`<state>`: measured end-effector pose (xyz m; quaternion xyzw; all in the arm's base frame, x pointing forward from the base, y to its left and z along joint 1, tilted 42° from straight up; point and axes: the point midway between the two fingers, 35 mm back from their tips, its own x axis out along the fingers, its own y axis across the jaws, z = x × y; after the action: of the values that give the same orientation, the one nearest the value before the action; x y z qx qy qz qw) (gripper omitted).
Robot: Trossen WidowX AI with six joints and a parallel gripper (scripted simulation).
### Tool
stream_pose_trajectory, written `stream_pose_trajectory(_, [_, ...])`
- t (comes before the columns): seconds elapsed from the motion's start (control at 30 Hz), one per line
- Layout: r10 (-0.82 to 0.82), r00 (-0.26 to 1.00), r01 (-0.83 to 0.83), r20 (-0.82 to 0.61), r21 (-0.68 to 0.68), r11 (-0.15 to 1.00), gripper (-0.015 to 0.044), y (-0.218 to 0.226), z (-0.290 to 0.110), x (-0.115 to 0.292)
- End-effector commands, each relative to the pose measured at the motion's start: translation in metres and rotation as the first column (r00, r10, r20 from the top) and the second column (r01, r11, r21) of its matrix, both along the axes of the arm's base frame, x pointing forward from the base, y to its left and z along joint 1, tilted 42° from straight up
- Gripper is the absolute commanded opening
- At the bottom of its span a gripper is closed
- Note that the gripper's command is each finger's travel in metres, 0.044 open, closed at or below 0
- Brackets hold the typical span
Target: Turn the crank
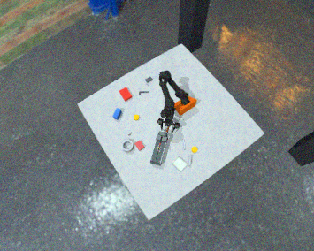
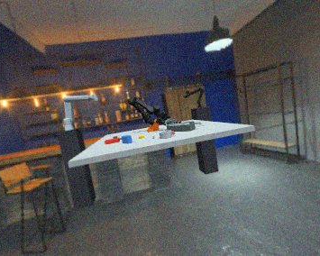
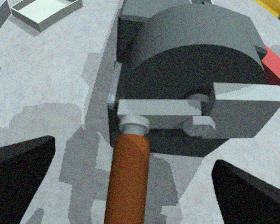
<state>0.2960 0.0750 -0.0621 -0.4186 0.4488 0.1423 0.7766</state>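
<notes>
The grey machine (image 1: 157,158) (image 2: 180,128) (image 3: 201,37) stands on the table, its round housing facing my gripper. Its crank arm (image 3: 161,107) lies across the dark face, with a brown-orange handle (image 3: 128,180) pointing toward the wrist camera. My gripper (image 1: 168,126) (image 3: 136,159) is open and empty. Its fingers stand wide on either side of the handle, with a gap on both sides and no contact visible. The slide's red pointer and brass zero marks are out of the wrist view and too small to read in the top view.
A pale tray (image 1: 179,163) (image 3: 39,25) and a yellow piece (image 1: 195,149) lie on one side of the machine. A small red block (image 1: 140,145) (image 3: 279,70) and a grey ring-shaped cup (image 1: 127,140) lie on the other. A blue block (image 1: 117,113) and larger red block (image 1: 126,94) are farther off.
</notes>
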Motion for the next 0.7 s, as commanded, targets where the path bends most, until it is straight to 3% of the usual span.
stream_pose_trajectory(0.0, [0.004,1.0,-0.004,-0.017,-0.008,1.0,0.044,-0.0052,-0.0066,-0.0047])
stream_pose_trajectory(0.03, [0.004,1.0,-0.004,-0.017,-0.008,1.0,0.044,-0.0052,-0.0066,-0.0047])
stream_pose_trajectory(0.57, [0.004,1.0,-0.004,-0.017,-0.008,1.0,0.002,-0.0052,-0.0066,-0.0047])
stream_pose_trajectory(0.67, [0.004,1.0,-0.004,-0.017,-0.008,1.0,0.0,-0.0052,-0.0066,-0.0047])
